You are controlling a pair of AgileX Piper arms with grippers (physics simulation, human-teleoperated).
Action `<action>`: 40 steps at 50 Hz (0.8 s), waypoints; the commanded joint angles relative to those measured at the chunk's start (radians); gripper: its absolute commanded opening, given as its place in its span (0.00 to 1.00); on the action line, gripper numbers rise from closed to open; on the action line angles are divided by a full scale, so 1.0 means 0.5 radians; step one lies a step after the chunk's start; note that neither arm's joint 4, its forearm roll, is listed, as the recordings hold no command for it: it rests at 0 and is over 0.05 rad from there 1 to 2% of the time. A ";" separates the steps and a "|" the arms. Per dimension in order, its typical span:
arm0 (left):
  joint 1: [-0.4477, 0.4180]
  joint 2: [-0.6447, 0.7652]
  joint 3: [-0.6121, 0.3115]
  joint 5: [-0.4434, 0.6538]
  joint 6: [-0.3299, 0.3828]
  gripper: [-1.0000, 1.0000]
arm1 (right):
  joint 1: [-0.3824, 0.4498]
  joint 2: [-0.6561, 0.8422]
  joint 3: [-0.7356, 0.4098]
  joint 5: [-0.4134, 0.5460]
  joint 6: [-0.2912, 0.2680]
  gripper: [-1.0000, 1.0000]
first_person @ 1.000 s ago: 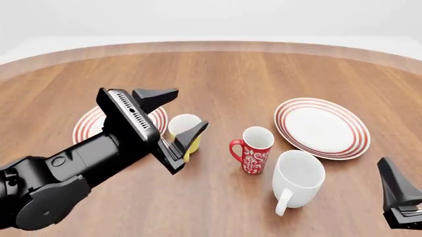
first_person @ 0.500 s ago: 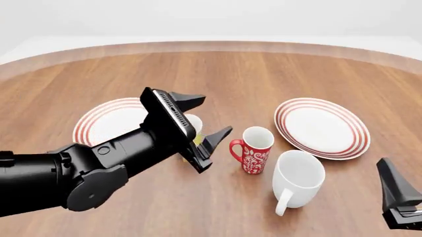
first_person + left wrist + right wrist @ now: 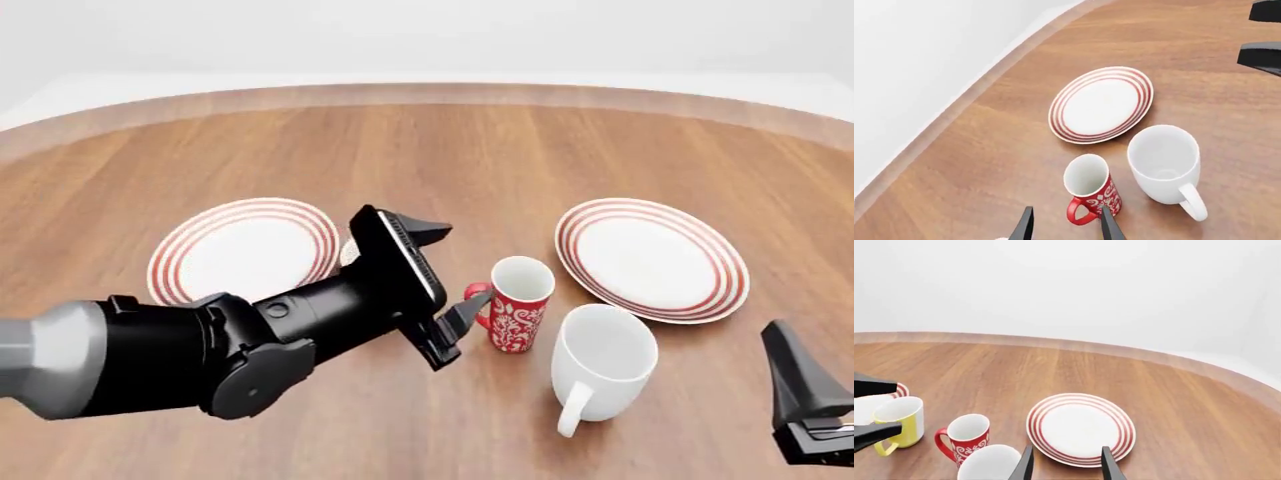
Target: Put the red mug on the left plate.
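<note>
one gripper matters: left gripper, fingers spread and empty, sits just handle-side of the upright red mug, nearer than the right.

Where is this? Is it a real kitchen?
Probably not a real kitchen: it looks computer-made. A round wooden table stands before blank white walls, holding only plates and mugs, like the red mug, with black robot arms reaching in, such as the left gripper.
</note>
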 commanded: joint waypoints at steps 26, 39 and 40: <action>0.100 0.353 -0.122 0.018 0.091 1.00 | -0.007 0.000 0.006 0.000 0.007 1.00; 0.115 0.503 -0.125 -0.064 0.136 1.00 | -0.008 0.000 0.007 -0.002 0.006 1.00; 0.111 0.509 -0.125 -0.066 0.138 1.00 | -0.008 0.000 0.008 -0.003 0.006 1.00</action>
